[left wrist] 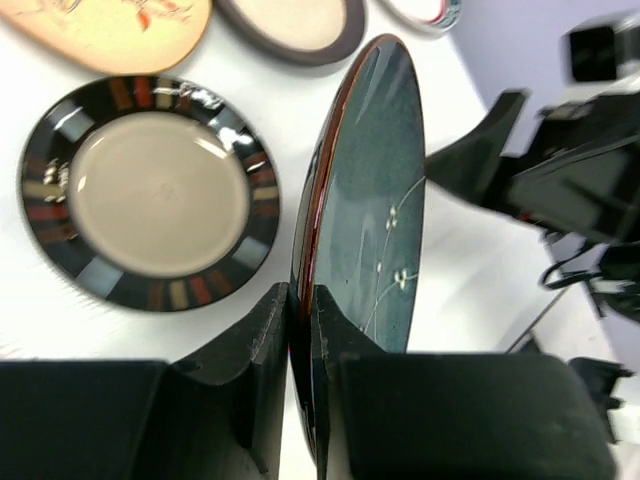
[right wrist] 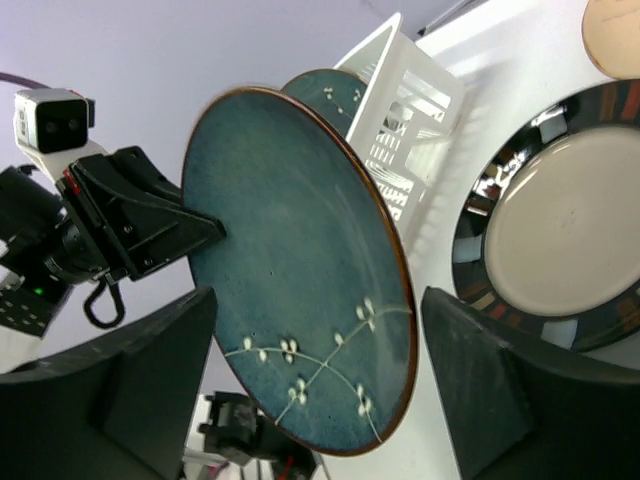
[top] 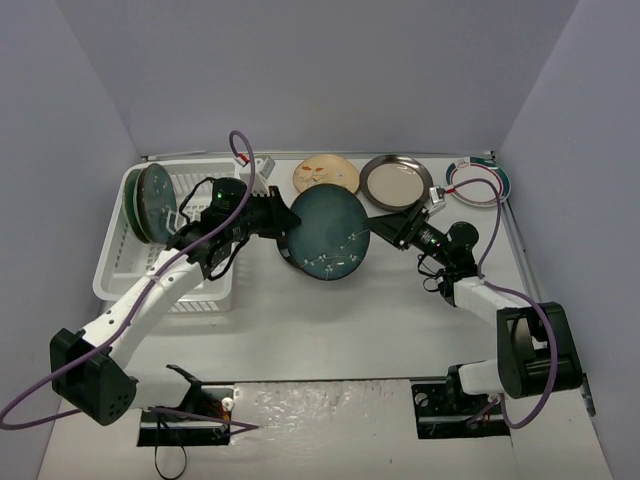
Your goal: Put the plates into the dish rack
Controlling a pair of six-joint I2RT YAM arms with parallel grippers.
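Note:
My left gripper (top: pixel 284 226) is shut on the rim of a dark teal flowered plate (top: pixel 328 236) and holds it on edge above the table; in the left wrist view both fingers (left wrist: pixel 262 330) pinch that plate (left wrist: pixel 370 200). My right gripper (top: pixel 386 229) is open just right of the plate; in the right wrist view the plate (right wrist: pixel 290 260) stands in front of the spread fingers (right wrist: pixel 500 390). The white dish rack (top: pixel 185 285) is at the left with a second teal plate (top: pixel 150 200) standing in it. A striped dark-rimmed beige plate (left wrist: pixel 150 195) lies flat under the held plate.
Along the back lie a tan floral plate (top: pixel 325 174), a second dark-rimmed beige plate (top: pixel 397 181) and a white plate with a teal-red rim (top: pixel 478 181). Grey walls close in both sides. The rack shows in the right wrist view (right wrist: pixel 415 110).

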